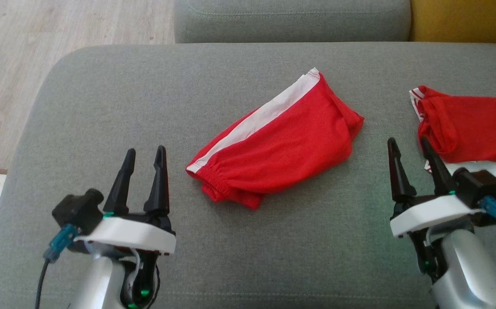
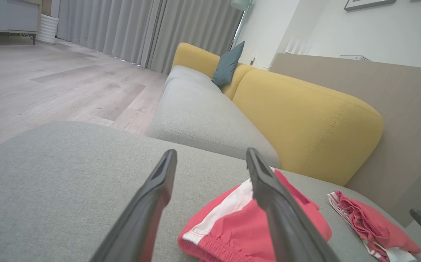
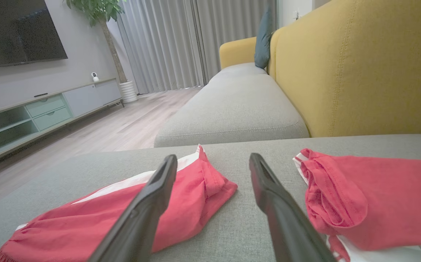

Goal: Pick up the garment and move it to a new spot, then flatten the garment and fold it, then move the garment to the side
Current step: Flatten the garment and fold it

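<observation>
Grey ottoman [image 1: 102, 107] near; yellow-backed sofa [image 3: 341, 72] beyond; wood floor [image 1: 7, 64] left; grey curtains [image 3: 166, 43] and TV cabinet [image 3: 50, 105] far.

Home living room: yellow sofa [image 3: 359, 69], TV [image 3: 14, 32], curtains [image 3: 166, 43], wood floor [image 2: 50, 83].

Two red garments [image 1: 273, 146] [image 1: 471, 124], two pincers [image 1: 146, 149] [image 1: 407, 139], one ottoman [image 1: 102, 107].

Red shorts [image 1: 278, 146] with white side stripe, second red garment [image 1: 471, 124] (white trim), grey cushion [image 1: 102, 107], yellow backrest [image 2: 305, 116]
</observation>
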